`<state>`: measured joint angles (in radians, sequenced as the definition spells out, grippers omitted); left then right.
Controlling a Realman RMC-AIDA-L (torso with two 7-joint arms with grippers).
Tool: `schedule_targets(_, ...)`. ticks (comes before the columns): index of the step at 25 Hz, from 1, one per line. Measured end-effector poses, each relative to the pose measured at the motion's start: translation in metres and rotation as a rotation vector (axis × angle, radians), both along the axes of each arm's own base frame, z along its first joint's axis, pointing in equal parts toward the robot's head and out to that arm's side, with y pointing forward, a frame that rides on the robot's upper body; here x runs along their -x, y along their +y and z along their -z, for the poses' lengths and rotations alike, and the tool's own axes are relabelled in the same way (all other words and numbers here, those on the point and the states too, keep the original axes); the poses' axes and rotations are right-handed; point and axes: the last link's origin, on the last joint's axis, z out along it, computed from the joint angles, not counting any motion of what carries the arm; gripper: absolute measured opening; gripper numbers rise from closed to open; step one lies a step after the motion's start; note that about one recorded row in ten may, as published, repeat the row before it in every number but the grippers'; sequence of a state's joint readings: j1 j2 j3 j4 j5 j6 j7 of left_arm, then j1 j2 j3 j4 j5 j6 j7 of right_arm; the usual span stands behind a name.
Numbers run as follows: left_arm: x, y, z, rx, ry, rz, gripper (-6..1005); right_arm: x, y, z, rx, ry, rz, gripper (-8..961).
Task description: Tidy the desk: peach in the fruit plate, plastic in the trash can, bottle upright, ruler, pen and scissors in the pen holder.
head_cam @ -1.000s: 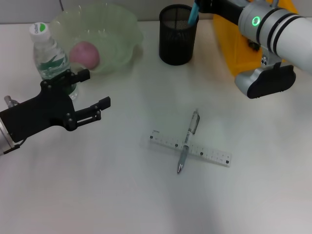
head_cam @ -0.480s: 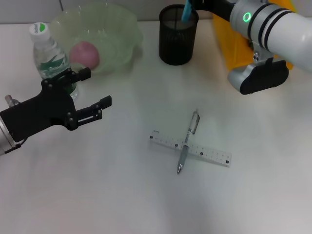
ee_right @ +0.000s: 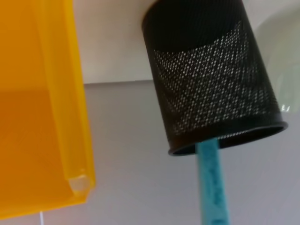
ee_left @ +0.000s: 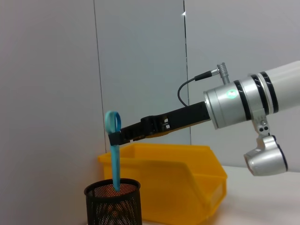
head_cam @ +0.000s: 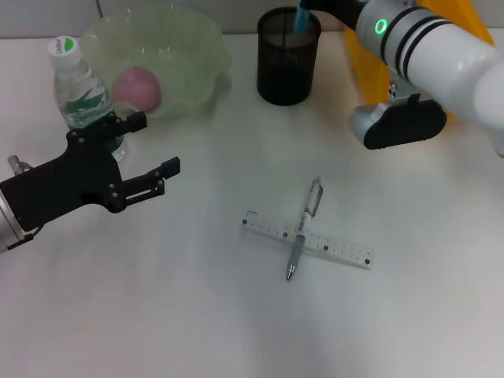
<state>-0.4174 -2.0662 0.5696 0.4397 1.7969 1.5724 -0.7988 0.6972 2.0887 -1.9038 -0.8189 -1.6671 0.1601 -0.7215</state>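
- Black mesh pen holder [head_cam: 288,55] sits directly under the right gripper [ee_left: 114,137], yellow bin [ee_left: 173,180] just beside it.
- Blue scissors [ee_left: 114,154] hang upright, long axis vertical, blades dipping into the holder's mouth, handle loop on top; fingers clamp them.
- Right arm reaches out level.
- Left gripper [head_cam: 150,157] hovers over bare bench, fingers spread, empty, bottle [head_cam: 81,87] close behind.

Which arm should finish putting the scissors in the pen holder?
Right. The right gripper already holds the blue scissors, tips inside the pen holder. The left gripper hovers open beside the bottle.
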Motion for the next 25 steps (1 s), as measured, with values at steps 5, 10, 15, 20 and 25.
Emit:
schedule_targets(5,0.001,-0.002,0.001,-0.011,0.009,0.008,835,-0.001,-0.005,0.006,-0.002,0.026,0.01,336)
schedule_targets(10,0.002,-0.002,0.001,-0.014,0.011,0.008,835,0.0,-0.007,0.007,-0.008,0.066,0.019,496)
schedule_targets(15,0.002,-0.003,0.001,-0.016,0.01,0.008,835,0.006,-0.004,0.0,-0.04,0.184,0.046,589)
schedule_targets(20,0.003,-0.002,0.0,-0.016,0.009,0.005,834,0.025,-0.003,-0.021,-0.077,0.441,0.072,593)
schedule_targets(25,0.004,-0.002,-0.002,-0.022,0.004,-0.007,834,0.041,-0.009,-0.06,-0.086,0.875,0.13,597)
